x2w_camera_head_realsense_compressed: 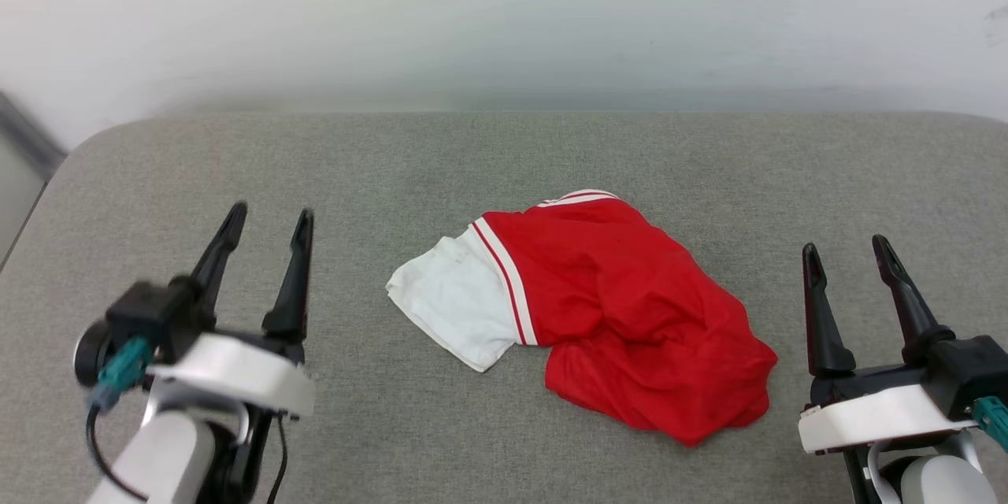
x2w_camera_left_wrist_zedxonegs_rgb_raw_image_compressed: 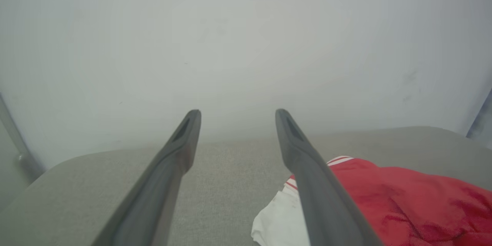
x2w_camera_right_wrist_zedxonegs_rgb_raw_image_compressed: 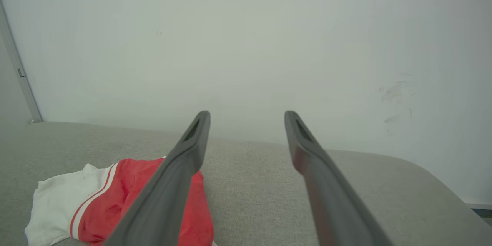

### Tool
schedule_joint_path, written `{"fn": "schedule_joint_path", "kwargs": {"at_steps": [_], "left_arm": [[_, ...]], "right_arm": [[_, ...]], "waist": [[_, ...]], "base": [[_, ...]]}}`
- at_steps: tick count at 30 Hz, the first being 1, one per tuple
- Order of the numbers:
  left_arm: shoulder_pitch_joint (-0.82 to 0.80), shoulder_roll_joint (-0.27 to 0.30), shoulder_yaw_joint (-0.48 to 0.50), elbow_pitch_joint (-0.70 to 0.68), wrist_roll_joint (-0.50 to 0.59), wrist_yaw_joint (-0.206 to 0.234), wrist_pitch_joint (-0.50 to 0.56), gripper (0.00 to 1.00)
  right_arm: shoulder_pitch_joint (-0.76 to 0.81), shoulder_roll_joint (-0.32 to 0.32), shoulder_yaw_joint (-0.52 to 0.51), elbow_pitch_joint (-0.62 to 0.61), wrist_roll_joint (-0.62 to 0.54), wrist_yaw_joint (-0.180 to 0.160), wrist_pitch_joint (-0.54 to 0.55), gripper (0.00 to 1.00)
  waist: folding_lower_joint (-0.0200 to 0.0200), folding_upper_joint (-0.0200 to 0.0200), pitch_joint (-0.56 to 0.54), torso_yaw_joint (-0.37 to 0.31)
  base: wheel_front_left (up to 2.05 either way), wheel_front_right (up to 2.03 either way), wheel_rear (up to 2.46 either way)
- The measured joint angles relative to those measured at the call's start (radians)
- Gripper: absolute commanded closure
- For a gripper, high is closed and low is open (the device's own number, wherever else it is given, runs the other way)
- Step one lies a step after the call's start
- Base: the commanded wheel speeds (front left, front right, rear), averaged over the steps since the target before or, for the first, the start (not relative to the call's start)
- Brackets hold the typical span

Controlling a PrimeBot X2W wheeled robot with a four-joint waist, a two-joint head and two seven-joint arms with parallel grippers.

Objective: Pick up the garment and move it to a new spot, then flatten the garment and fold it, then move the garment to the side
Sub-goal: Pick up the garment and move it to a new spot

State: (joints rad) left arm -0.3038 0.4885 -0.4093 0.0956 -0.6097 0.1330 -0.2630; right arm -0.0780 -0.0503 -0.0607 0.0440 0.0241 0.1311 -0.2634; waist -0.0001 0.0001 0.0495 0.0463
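The left end effector (x2w_camera_head_realsense_compressed: 271,213) is at the near left, its two long, dark, tapered fingers spread wide with nothing between them. The right end effector (x2w_camera_head_realsense_compressed: 844,246), at the near right, is likewise spread wide and empty. Between them, well apart from both, the garment (x2w_camera_head_realsense_compressed: 622,307) lies in a crumpled heap near the middle of the surface (x2w_camera_head_realsense_compressed: 394,165). It is rumpled red cloth, with one white sleeve lying out to the left and red-and-white striped trim. The surface is grey woven fabric with rounded far corners. Behind it stands a plain pale wall (x2w_camera_head_realsense_compressed: 504,16).
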Motion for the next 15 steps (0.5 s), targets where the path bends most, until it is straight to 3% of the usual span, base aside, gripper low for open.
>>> {"fn": "schedule_joint_path", "kwargs": {"at_steps": [3,6,15], "left_arm": [[0.128,-0.04,0.086,-0.069,0.05,-0.002,0.0,0.0],[0.228,-0.095,0.139,-0.112,0.083,-0.032,0.0,0.0],[0.322,-0.193,0.203,-0.116,0.176,-0.117,0.0,0.0]], "right_arm": [[0.004,0.0,0.0,-0.002,0.0,0.0,0.0,0.0],[0.013,0.0,-0.003,-0.005,0.0,0.0,0.0,0.0],[0.019,0.0,0.009,-0.005,0.003,0.0,0.0,0.0]], "waist": [[0.0,0.0,-0.003,0.001],[0.0,-0.0001,-0.005,0.003],[0.0,0.0,-0.009,0.002]], "base": [[0.0,0.0,0.0],[0.0,0.0,0.0],[0.0,0.0,0.0]]}}
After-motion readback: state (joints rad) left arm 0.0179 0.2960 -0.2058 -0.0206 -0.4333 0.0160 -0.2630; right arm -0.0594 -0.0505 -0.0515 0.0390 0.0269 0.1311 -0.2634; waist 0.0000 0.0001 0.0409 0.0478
